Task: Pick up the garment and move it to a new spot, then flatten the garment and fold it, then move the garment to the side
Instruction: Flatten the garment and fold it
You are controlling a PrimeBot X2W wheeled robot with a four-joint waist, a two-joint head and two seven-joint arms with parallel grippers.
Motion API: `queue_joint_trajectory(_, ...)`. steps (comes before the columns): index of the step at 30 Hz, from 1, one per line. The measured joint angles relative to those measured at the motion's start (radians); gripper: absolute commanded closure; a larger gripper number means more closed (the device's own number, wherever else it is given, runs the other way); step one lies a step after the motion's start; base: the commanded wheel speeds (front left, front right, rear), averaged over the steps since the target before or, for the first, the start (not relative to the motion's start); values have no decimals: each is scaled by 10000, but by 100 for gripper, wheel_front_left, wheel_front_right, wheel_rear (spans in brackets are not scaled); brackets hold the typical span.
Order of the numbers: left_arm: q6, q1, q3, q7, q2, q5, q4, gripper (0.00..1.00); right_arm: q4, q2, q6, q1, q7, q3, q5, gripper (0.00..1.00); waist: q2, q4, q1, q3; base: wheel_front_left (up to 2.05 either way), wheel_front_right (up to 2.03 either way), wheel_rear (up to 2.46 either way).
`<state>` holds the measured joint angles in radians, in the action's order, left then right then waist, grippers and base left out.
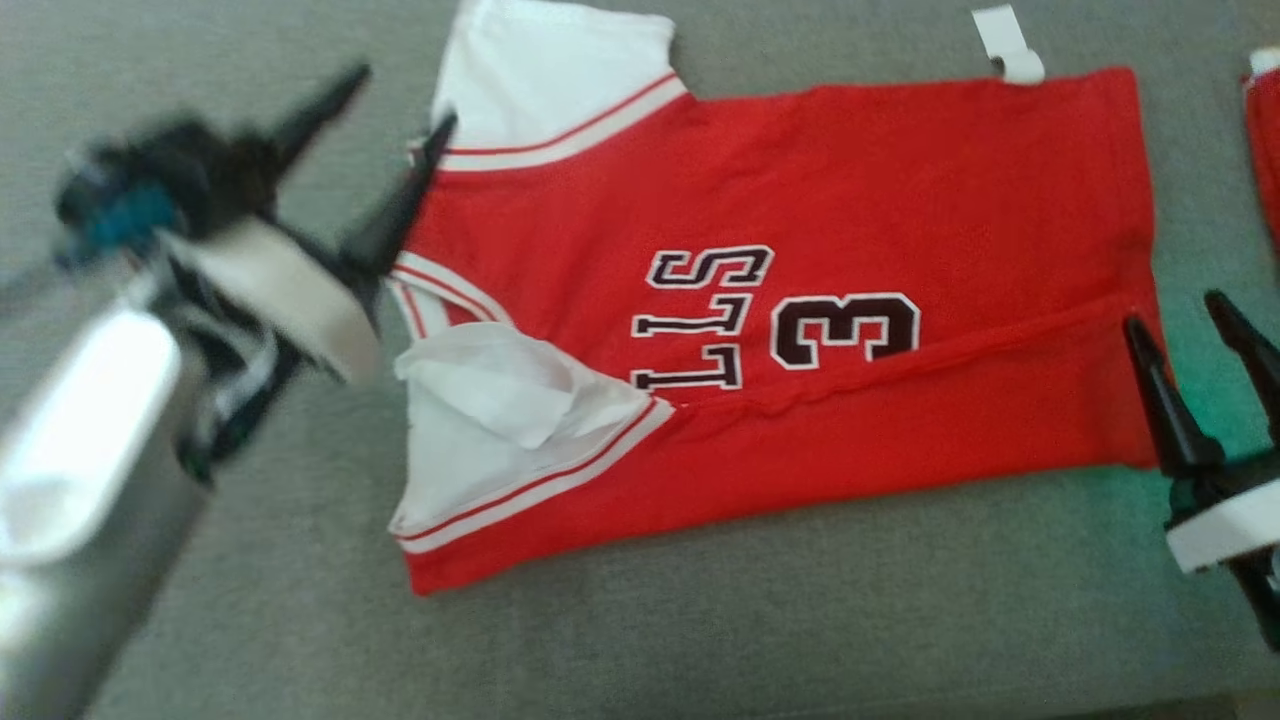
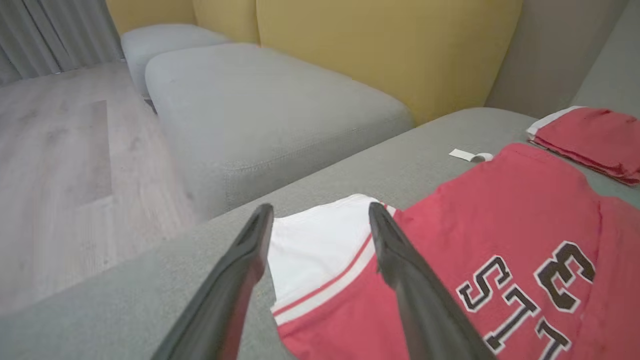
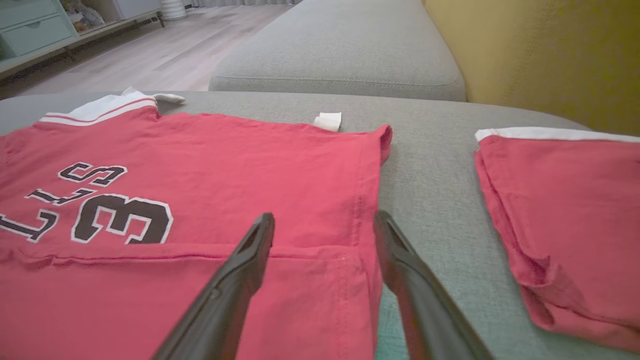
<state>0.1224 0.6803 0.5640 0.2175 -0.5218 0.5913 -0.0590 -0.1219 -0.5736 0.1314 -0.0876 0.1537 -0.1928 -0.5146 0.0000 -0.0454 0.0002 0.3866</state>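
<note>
The garment (image 1: 850,200) is a red jersey with white sleeves, black letters and a "3". It lies flat on the grey cushion (image 1: 700,620) with its near long edge folded over the body. My left gripper (image 1: 400,100) hovers open at the collar end, blurred. In the left wrist view its fingers (image 2: 320,207) straddle the white sleeve of the garment (image 2: 500,210) with nothing between them. My right gripper (image 1: 1175,312) stands open at the hem end. In the right wrist view it (image 3: 325,216) sits over the hem corner of the garment (image 3: 225,160), holding nothing.
A second folded red garment (image 1: 1262,140) (image 3: 565,210) lies to the right on the same cushion. A small white tag (image 1: 1010,45) (image 3: 328,121) rests at the jersey's far edge. Another grey cushion (image 2: 260,105), a yellow backrest (image 2: 390,45) and wooden floor (image 2: 60,165) lie beyond.
</note>
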Motion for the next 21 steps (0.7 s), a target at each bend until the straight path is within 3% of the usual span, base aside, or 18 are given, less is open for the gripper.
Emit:
queue_joint_trajectory(8, 25, 2897, 1024, 2734, -773, 2096, -1250, 0, 115, 144, 0, -645, -44, -198, 130, 0, 0, -797, 1, 1006, 0, 0, 0)
queue_joint_trajectory(14, 25, 4052, 1452, 3758, -1246, 2734, -2301, 0, -54, 341, 0, -988, 63, -393, 144, 0, 0, -1257, 0, 1563, 0, 0, 0)
queue_joint_trajectory(21, 25, 4931, 2146, 3891, -1708, 2803, -3229, 0, -383, 479, 0, -1602, 316, -823, 130, 0, 0, -1871, -1, 2122, 0, 0, 0)
